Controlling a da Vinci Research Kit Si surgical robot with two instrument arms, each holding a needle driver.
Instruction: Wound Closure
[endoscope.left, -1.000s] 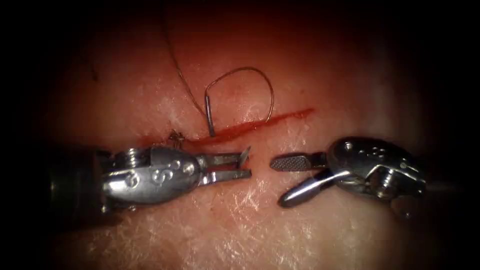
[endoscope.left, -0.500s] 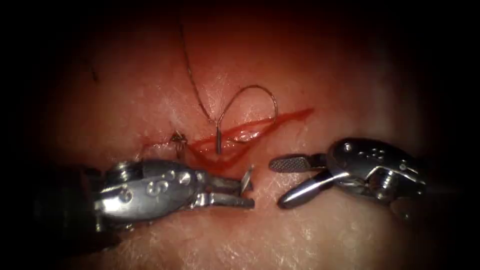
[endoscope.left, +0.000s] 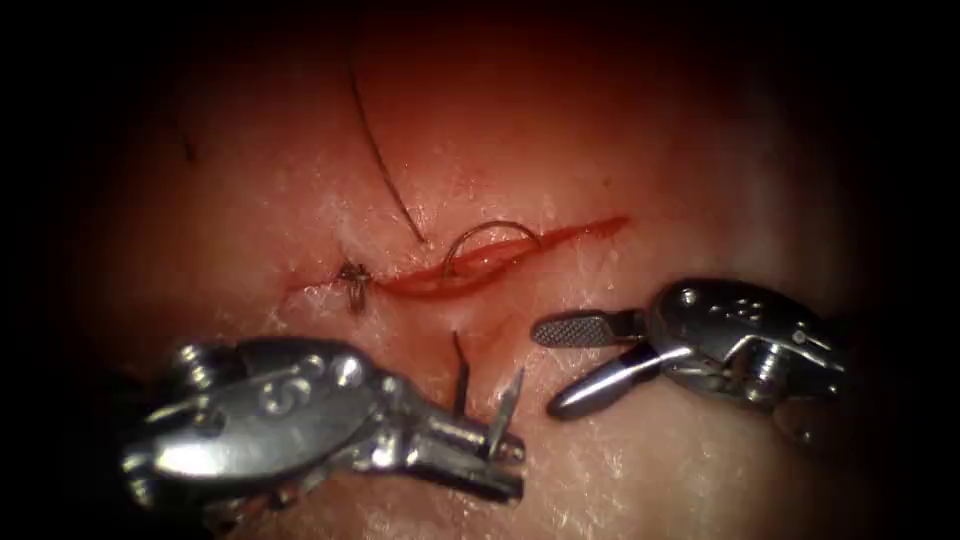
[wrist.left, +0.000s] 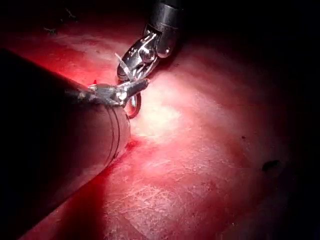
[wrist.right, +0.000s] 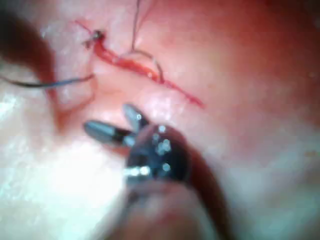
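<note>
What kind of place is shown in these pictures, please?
Probably a surgical training bench: two needle-driver tools, left and right, work over tissue with a red cut, curved needle and thread.

The pale, glistening pork tissue carries everything here. A thin red cut runs across the middle of the endoscope frame, rising toward the right. A small dark knot of thread sits at its left end. A dark thread lies from the upper left down to the cut, where a thin curved loop arches over it.
</note>
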